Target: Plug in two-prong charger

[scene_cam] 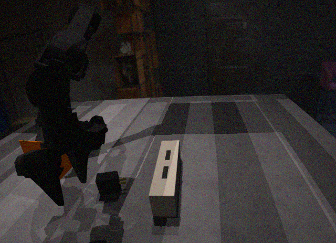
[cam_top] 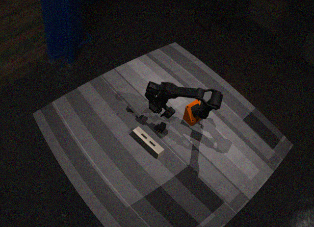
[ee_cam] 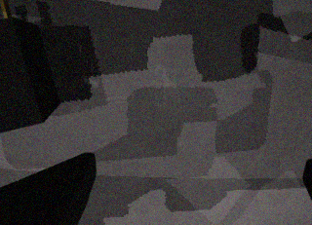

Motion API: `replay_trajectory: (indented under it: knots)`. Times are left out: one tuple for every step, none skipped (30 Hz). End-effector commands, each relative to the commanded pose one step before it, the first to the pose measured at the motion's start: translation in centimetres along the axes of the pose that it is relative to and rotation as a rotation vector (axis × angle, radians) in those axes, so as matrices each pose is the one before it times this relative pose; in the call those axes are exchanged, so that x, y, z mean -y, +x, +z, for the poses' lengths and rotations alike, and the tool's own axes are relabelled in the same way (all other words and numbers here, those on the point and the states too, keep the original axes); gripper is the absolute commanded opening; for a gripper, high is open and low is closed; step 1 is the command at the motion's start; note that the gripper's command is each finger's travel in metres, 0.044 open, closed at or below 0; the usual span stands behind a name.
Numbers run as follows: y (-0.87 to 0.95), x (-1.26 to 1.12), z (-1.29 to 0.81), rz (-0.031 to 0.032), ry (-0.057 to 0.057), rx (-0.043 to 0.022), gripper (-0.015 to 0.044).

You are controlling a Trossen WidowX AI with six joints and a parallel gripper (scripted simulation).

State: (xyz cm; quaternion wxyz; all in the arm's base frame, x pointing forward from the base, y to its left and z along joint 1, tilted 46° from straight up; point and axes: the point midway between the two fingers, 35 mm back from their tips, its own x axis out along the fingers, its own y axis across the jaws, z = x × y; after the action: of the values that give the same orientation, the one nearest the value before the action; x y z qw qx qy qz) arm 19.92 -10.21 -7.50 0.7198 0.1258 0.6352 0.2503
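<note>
The black two-prong charger (cam_top: pixel 161 127) (scene_cam: pixel 107 183) (ee_cam: pixel 24 74) sits on the table between the arm's base and the power strip, its brass prongs facing the strip. The pale power strip (cam_top: pixel 158 149) (scene_cam: pixel 162 188) has two dark outlets on its top face; it is not seen in the wrist view. My gripper (cam_top: pixel 160 113) (scene_cam: pixel 72 193) (ee_cam: pixel 201 168) is open and empty, pointing down above the table. In the exterior view it is left of the charger. In the wrist view the charger is at the upper left, outside the space between the fingers.
The orange base bracket (cam_top: pixel 190 116) (scene_cam: pixel 65 166) stands behind the gripper in the exterior view. The striped grey table (cam_top: pixel 114 153) (scene_cam: pixel 200 180) carries arm shadows around the charger. The light is dim.
</note>
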Motion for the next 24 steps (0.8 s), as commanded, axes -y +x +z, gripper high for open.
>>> replay_trajectory:
  knots:
    - [-0.547,-1.288,1.049,0.04909,-0.0538,-0.01210,0.0440]
    - [-0.084,-0.416,0.248,0.01612,-0.0124,-0.00567,0.0440]
    - [-0.084,-0.420,0.250,0.01610,-0.0122,-0.00565,0.0440]
    - [-0.083,-0.423,0.252,0.01608,-0.0120,-0.00562,0.0440]
    - [-0.082,-0.426,0.254,0.01606,-0.0118,-0.00559,0.0440]
    - [-0.081,-0.430,0.255,0.01603,-0.0117,-0.00556,0.0440]
    - [-0.080,-0.433,0.257,0.01601,-0.0115,-0.00553,0.0440]
    - [-0.078,-0.436,0.259,0.01599,-0.0113,-0.00549,0.0440]
    - [-0.077,-0.440,0.261,0.01596,-0.0111,-0.00546,0.0440]
    - [-0.075,-0.443,0.262,0.01593,-0.0109,-0.00542,0.0440]
    - [-0.073,-0.446,0.254,0.01590,-0.0107,-0.00541,0.0440]
    - [-0.071,-0.449,0.256,0.01587,-0.0106,-0.00536,0.0440]
    - [-0.069,-0.452,0.258,0.01584,-0.0104,-0.00532,0.0440]
    - [-0.055,-0.376,0.215,0.01306,-0.0084,-0.00436,0.0440]
    - [-0.032,-0.226,0.130,0.00783,-0.0050,-0.00260,0.0440]
    - [-0.010,-0.076,0.044,0.00261,-0.0017,-0.00086,0.0440]
    - [0.000,0.000,0.000,0.00000,0.0000,0.00000,0.0440]
    - [0.035,0.001,0.003,0.00000,0.0000,0.00001,0.0440]
    - [0.072,0.001,0.007,0.00000,0.0000,0.00001,0.0440]
    - [0.098,0.001,0.009,0.00000,0.0000,0.00002,0.0440]
    - [0.127,0.001,0.011,0.00001,0.0000,0.00002,0.0440]
    - [0.161,0.001,0.014,0.00002,0.0000,0.00003,0.0440]
    - [0.198,0.000,0.016,0.00004,0.0000,0.00004,0.0440]
    - [0.187,-0.002,0.014,0.00005,0.0000,0.00004,0.0440]
